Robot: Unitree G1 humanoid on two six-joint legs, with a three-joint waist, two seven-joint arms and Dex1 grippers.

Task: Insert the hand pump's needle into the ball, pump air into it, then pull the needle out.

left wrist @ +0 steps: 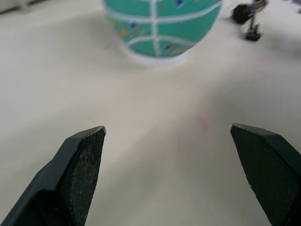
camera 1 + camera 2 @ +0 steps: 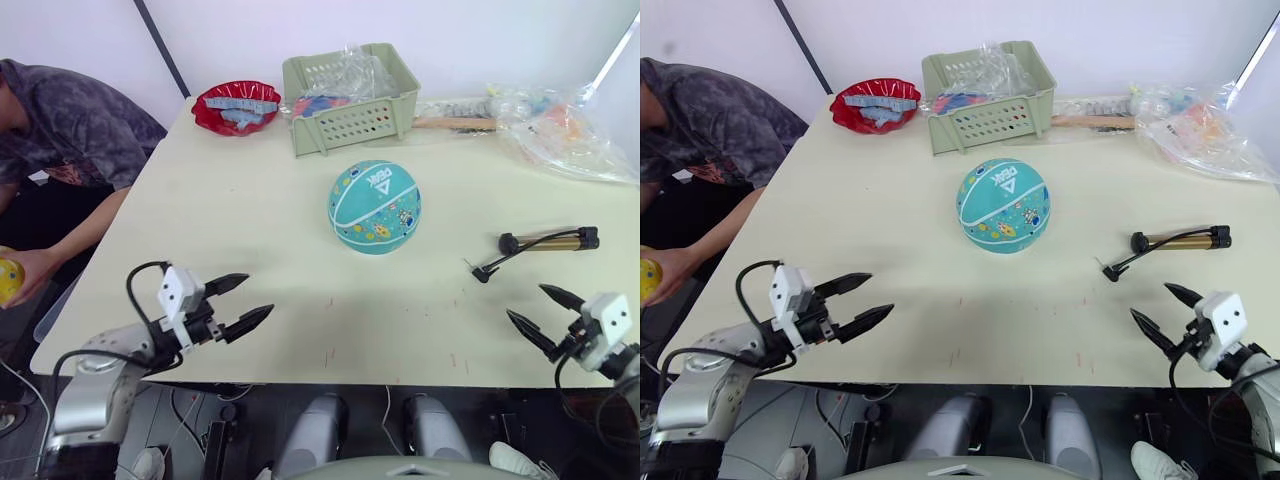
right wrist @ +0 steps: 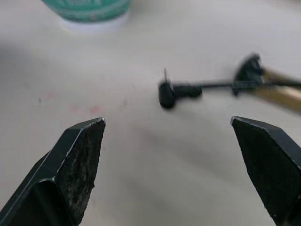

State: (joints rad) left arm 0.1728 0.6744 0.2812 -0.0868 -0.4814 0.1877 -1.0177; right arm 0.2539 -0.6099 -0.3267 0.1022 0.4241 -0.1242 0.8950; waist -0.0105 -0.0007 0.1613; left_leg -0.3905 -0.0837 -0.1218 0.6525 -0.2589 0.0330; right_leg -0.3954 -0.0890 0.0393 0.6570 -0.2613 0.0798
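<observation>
1. The ball (image 2: 375, 207) sits in the middle of the tabletop (image 2: 250, 200), on a small white ring.
2. The hand pump (image 2: 548, 241) lies on the tabletop to the right of the ball, well apart from it.
3. Its hose ends in the needle (image 3: 165, 74), which points up.
4. The left tool (image 2: 242, 303) is wide open and holds nothing.
5. The right tool (image 2: 543, 313) is wide open too, empty, near the pump.
6. A green basket (image 2: 350, 95) stands behind the ball.

Robot test lab: bare white walls, plain cream table (image 2: 250, 200) cluttered with basket (image 2: 350, 95), bagged props (image 2: 565, 130)
</observation>
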